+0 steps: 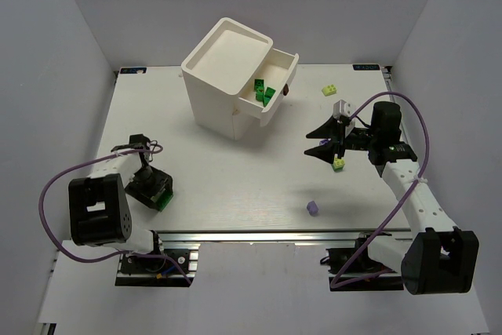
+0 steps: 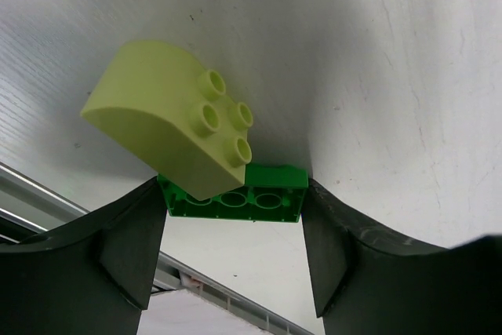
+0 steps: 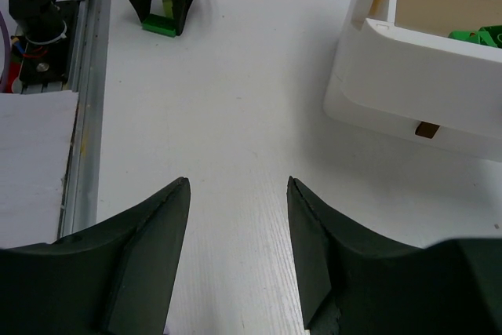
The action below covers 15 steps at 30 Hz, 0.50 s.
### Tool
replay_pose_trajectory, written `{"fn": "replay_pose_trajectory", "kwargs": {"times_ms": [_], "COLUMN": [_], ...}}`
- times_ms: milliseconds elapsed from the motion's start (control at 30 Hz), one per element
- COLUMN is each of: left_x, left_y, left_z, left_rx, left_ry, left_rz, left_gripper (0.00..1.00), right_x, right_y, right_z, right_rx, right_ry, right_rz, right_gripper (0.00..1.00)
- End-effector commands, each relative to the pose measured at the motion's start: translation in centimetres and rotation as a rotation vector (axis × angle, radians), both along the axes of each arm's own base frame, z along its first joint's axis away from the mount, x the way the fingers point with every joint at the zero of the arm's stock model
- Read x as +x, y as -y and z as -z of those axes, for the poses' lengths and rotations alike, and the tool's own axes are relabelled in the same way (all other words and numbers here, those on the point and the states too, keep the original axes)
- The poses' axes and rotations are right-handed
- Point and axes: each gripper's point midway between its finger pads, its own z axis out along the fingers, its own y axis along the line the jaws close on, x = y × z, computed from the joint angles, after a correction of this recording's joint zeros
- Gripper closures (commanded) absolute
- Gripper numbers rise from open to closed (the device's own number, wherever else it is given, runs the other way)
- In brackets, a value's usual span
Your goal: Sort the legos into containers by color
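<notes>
My left gripper (image 1: 159, 194) is low on the table at the front left. It is shut on a dark green lego (image 2: 233, 194), held end to end between the fingers, hollow underside towards the camera. A pale yellow-green lego (image 2: 169, 115) rests against it. My right gripper (image 1: 311, 144) is open and empty over the table at the right, as the right wrist view (image 3: 235, 194) shows. The white cabinet (image 1: 223, 64) has its top drawer (image 1: 276, 78) pulled out, with dark green legos (image 1: 265, 93) inside. Loose legos: yellow-green (image 1: 332, 89), yellow-green (image 1: 339, 164) under the right arm, purple (image 1: 312, 208).
The open drawer (image 3: 408, 60) juts towards the right arm; a brown knob (image 3: 427, 129) shows below it. My left gripper (image 3: 162, 5) shows far off in the right wrist view. The metal rail (image 1: 259, 237) runs along the table's front edge.
</notes>
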Motion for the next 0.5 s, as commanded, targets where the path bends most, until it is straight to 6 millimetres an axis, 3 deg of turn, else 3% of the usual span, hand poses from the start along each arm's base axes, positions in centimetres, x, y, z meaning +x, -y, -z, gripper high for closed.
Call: {"fn": "replay_pose_trajectory", "kwargs": {"times_ms": [0, 167, 200, 300, 333, 367, 467], "left_x": [0.4, 3.4, 4.3, 6.7, 7.1, 8.1, 8.7], "left_y": [-0.1, 1.8, 3.1, 5.2, 6.0, 6.7, 9.8], "left_z": [-0.1, -3.5, -4.7, -9.5, -11.9, -13.8, -19.4], "left_rx": [0.005, -0.085, -0.148, -0.237, -0.255, -0.278, -0.383], "left_ry": [0.044, 0.203, 0.262, 0.5, 0.6, 0.696, 0.907], "left_rz": [0.008, 0.131, 0.168, 0.275, 0.319, 0.35, 0.464], "left_gripper": [0.52, 0.69, 0.73, 0.75, 0.75, 0.76, 0.77], "right_x": [0.1, 0.2, 0.4, 0.7, 1.2, 1.7, 3.1], "right_y": [0.0, 0.1, 0.3, 0.2, 0.2, 0.4, 0.7], "right_z": [-1.2, -1.4, -1.5, -1.6, -1.8, -1.8, -1.9], "right_rx": [0.008, 0.002, 0.0, 0.0, 0.002, 0.004, 0.005], "right_ry": [0.035, 0.043, 0.042, 0.033, 0.042, -0.004, -0.036], "right_rz": [-0.015, -0.008, -0.001, 0.009, 0.021, 0.062, 0.142], "right_gripper": [0.42, 0.42, 0.42, 0.44, 0.45, 0.48, 0.78]}}
